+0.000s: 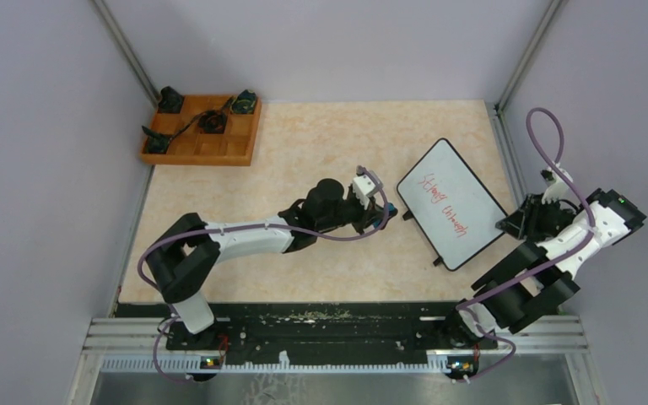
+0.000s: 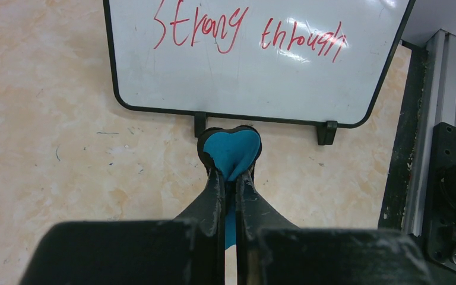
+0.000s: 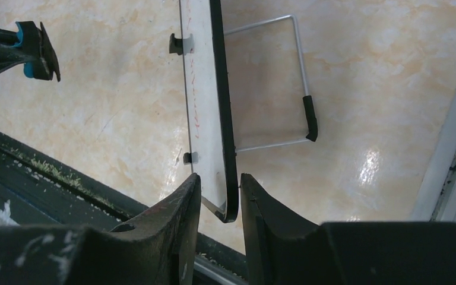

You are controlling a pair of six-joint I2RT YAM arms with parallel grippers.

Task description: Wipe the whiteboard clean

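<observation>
Two pincers are at work, and the step in hand is, as I judge it, steadying the board before the first wipe. My left pincer [image 2: 230, 175] is clamped tight on the blue eraser [image 2: 231, 151], whose rounded end sticks out past my fingertips. My right pincer [image 3: 219, 181] stands at a narrow gape with one finger on each side of the board's upper right corner; I cannot tell whether the pads are pressing it or just short of it.

The whiteboard [image 1: 451, 202] sits right of centre in the top view, turned at a slant and propped on a wire stand [image 3: 297, 59] behind it. Its red writing [image 2: 214, 29] is all there, so nothing is erased yet. In the left wrist view the board fills the top of the frame, and the eraser hangs just below its bottom edge, near one black foot, above the table [image 2: 47, 119] and off the white face.

Next, I think, the right side must pinch the corner firmly, then the eraser must rise up the frame onto the writing and sweep across it.
</observation>
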